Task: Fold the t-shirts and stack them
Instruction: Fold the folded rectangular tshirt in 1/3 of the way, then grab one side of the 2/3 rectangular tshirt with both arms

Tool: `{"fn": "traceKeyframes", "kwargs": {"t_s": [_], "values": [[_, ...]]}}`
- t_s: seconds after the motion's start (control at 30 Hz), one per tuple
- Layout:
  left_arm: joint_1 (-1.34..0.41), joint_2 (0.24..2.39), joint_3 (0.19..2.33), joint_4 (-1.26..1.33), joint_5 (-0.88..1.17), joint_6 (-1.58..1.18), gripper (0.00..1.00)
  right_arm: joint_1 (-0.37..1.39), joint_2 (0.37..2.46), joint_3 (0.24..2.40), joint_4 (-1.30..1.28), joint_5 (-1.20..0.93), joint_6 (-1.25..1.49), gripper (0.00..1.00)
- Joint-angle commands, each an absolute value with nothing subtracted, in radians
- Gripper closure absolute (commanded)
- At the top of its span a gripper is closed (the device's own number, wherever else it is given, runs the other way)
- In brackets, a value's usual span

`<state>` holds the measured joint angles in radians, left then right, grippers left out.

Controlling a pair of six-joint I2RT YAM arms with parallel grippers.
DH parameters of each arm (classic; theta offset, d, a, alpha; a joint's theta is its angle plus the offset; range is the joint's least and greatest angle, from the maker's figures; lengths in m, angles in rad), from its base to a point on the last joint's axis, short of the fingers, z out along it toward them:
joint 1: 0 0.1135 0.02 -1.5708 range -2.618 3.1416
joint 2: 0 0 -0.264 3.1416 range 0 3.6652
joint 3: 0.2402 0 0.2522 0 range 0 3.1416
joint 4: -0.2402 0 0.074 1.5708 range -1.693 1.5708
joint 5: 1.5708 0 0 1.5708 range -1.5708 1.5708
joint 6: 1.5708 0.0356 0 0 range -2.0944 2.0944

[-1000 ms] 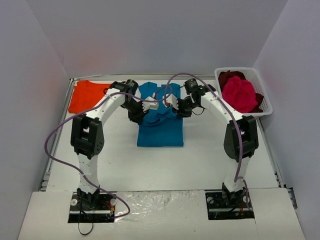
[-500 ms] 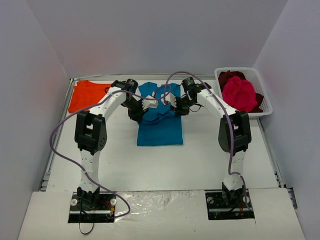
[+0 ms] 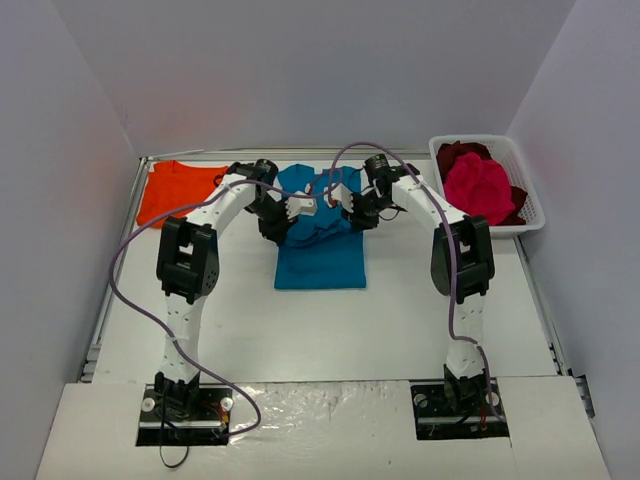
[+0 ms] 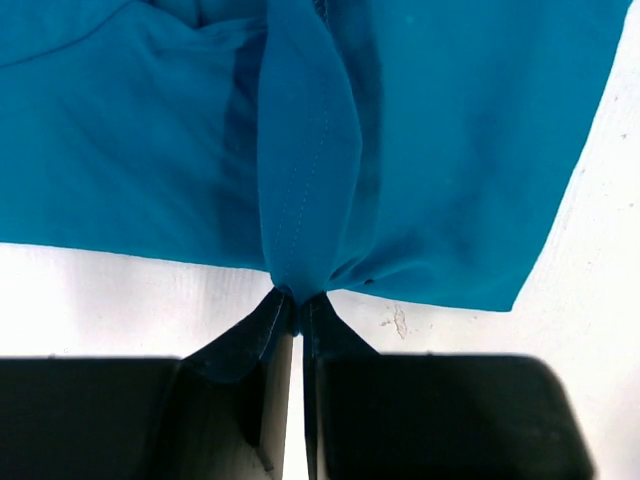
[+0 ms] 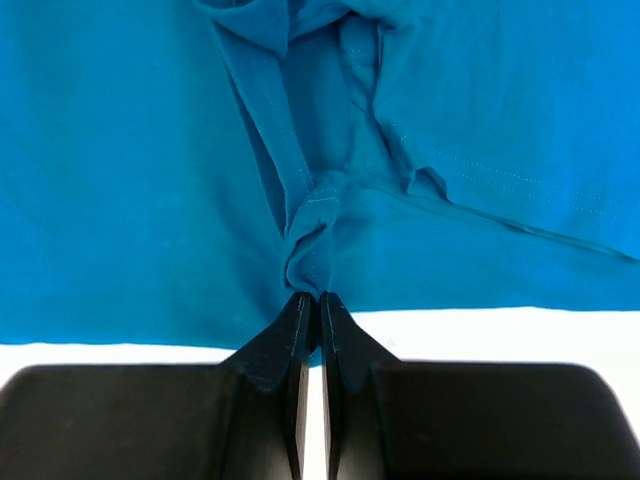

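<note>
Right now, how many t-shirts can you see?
4. The teal-blue t-shirt lies mid-table; the orange t-shirt lies flat at the far left; the magenta-pink t-shirt and the dark red t-shirt are heaped in the white basket at the far right, which may hide more.

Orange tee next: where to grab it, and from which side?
Probably the corners of its near edge, coming straight down from above. The orange t-shirt lies flat on the table, with no raised fold to pinch, and its near edge is uncovered.
</note>
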<state>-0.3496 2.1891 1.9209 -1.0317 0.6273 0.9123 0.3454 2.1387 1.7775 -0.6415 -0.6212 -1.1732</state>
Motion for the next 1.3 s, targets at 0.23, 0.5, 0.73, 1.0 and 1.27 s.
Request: {"fn": "traceKeyframes", "kwargs": {"t_s": [0.23,0.5,0.73,1.0,1.27], "values": [[-0.359,2.198,2.025,-0.994,0.629,0.951,0.53,0.325,2.191,1.853,-0.673,-0.604,-1.134,0.70],[-0.359,2.174,2.066,-0.991,0.566,0.945,0.47,0.316,2.166,1.890,-0.663,-0.574,-1.117,0.52],[-0.374,1.883,1.741,-0.826,0.543,0.893,0.47,0.314,2.019,1.833,-0.661,-0.597,-1.058,0.50],[-0.488,1.553,1.234,-0.635,0.463,0.890,0.47,0.334,1.740,1.475,-0.627,-0.722,-1.011,0.49],[-0.601,1.465,0.950,-0.402,0.354,0.844,0.46,0.396,1.605,1.186,-0.517,-0.719,-0.931,0.49]]}}
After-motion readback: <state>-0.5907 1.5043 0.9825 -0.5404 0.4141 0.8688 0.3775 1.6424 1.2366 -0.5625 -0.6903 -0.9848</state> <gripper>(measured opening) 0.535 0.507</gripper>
